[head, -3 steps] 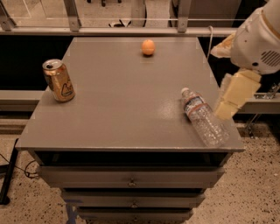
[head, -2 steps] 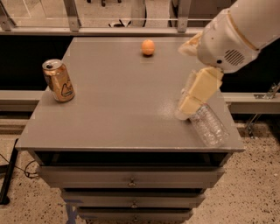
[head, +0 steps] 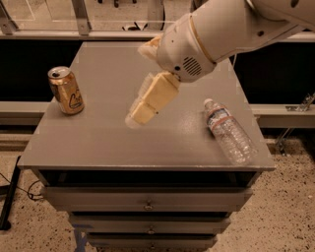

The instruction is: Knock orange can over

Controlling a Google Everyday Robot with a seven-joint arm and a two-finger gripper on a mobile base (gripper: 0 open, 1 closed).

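Observation:
The orange can [head: 66,91] stands upright near the left edge of the grey table [head: 108,142]. It is shiny orange-gold with a silver top and a dark logo. My gripper [head: 140,112] hangs above the middle of the table, pointing down and to the left. It is well to the right of the can and apart from it, with bare tabletop between them. The white arm [head: 221,29] reaches in from the upper right.
A clear plastic water bottle [head: 229,132] lies on its side near the table's right front corner. Drawers [head: 147,204] sit under the tabletop. A railing [head: 81,15] runs behind the table. The small orange ball is hidden behind the arm.
The arm has swung left from beside the table's right edge to over its middle, passing the bottle and covering the ball. The can and bottle have not moved.

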